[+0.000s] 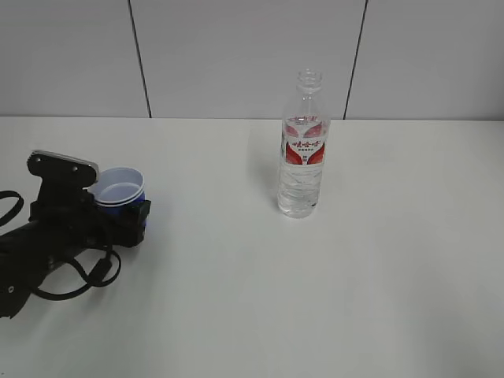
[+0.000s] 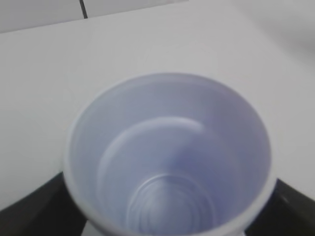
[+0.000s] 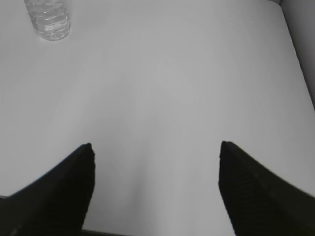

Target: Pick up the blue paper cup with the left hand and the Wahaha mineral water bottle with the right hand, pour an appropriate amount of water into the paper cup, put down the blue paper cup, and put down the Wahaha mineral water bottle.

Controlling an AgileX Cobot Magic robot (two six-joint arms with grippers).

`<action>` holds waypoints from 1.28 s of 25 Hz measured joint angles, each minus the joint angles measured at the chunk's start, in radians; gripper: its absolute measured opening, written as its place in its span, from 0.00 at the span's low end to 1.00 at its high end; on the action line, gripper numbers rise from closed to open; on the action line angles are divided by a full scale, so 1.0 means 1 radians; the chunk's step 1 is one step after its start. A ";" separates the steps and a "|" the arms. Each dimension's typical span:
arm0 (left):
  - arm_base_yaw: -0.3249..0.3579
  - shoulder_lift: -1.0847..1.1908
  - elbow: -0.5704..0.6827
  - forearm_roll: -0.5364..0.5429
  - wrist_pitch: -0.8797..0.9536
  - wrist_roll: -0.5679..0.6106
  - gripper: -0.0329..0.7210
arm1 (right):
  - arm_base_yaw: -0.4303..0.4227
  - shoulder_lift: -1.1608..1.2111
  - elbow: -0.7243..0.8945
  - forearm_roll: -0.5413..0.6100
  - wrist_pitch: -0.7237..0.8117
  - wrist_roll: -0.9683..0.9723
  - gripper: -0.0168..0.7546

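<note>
Exterior view: the white table (image 1: 378, 299) was seen as the largest thing, and the Wahaha mineral water bottle (image 1: 302, 150) stood upright and capless on it, well apart from the left hand (image 1: 118, 211) and to its right. No arm was seen near the bottle in this view. The blue paper cup (image 1: 120, 189) was seated between the jaws of the left hand, which were still wide open around it; whether the cup was lifted clear of the table could not be told. In the left wrist view the cup (image 2: 167, 162) was looked into from above, its white inside apparently dry, with dark jaw tips at either lower corner. In the right wrist view the right hand (image 3: 156, 184) was held spread wide with nothing between its jaws, and the bottle's base (image 3: 48, 19) lay far ahead and to its left.

The step in hand was judged to be the securing of the cup. It would be done well if the thin wall were squeezed only lightly and the rim kept level. The right hand would then need to be aligned on the bottle's ribbed body below the label, so that the bottle was not tipped.
</note>
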 joint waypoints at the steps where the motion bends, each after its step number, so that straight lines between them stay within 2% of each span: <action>1: 0.000 0.000 -0.007 0.000 0.000 0.000 0.92 | 0.000 0.000 0.000 0.000 0.000 0.000 0.78; 9: 0.000 0.001 -0.029 0.002 0.000 0.000 0.90 | 0.000 0.000 0.000 0.000 0.000 0.000 0.78; 16: 0.000 0.001 -0.030 0.006 0.000 0.000 0.76 | 0.000 0.000 0.000 0.000 0.000 0.000 0.78; 27: -0.011 -0.047 -0.024 0.046 0.006 0.000 0.75 | 0.000 0.000 -0.002 -0.021 -0.004 0.000 0.78; 32: -0.032 -0.155 0.009 0.057 0.040 0.000 0.75 | 0.000 0.067 -0.050 -0.032 -0.145 0.000 0.78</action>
